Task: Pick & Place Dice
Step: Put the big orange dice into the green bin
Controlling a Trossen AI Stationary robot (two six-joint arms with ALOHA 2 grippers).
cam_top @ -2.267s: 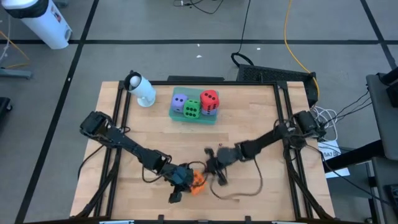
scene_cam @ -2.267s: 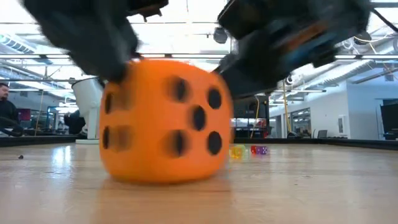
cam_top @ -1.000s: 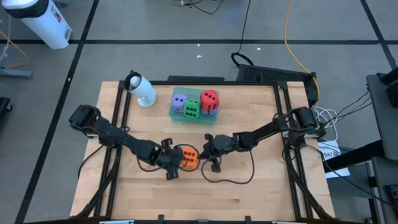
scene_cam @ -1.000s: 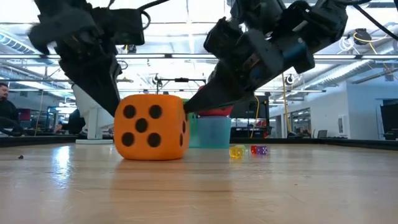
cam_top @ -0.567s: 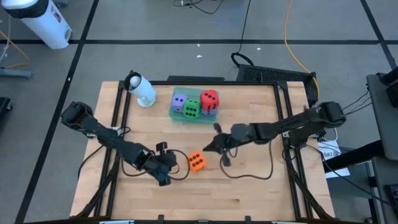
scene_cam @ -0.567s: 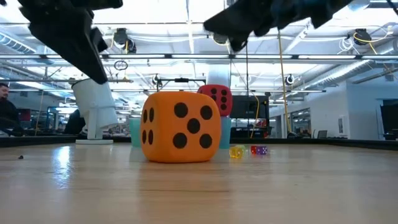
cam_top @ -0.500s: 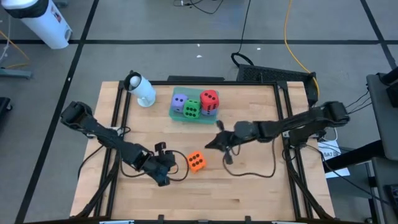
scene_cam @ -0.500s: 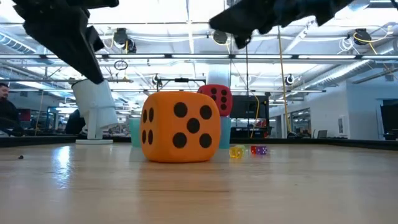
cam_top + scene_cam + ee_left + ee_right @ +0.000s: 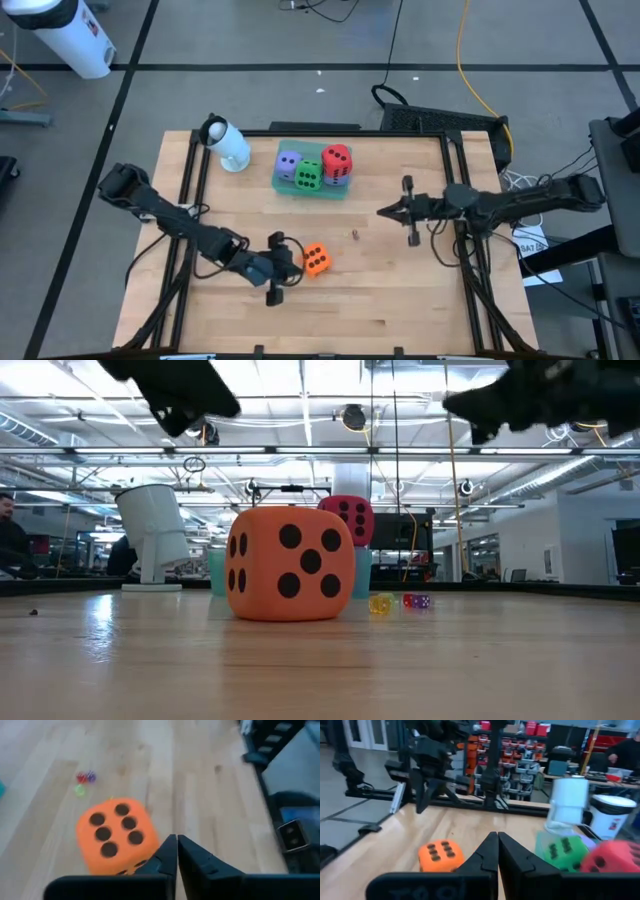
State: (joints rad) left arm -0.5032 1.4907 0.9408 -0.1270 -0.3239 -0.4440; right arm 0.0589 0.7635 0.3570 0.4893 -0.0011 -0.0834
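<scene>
On the pale wooden tabletop [image 9: 400, 290], the orange die [image 9: 316, 260] sat alone, apart from the tray [image 9: 311, 188] of dice. Left end effector [image 9: 284, 268], fingers pressed together and empty, hovered beside it; right end effector [image 9: 384, 211], likewise closed, hung well apart. Ceiling lights lit the workshop behind.

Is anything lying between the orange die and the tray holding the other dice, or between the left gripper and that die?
Nothing visible blocks either path. The orange die sits alone on bare wood, with open table up to the tray. Some tiny dice lie off to the side. The left gripper is right beside the die, fingers shut.
</scene>
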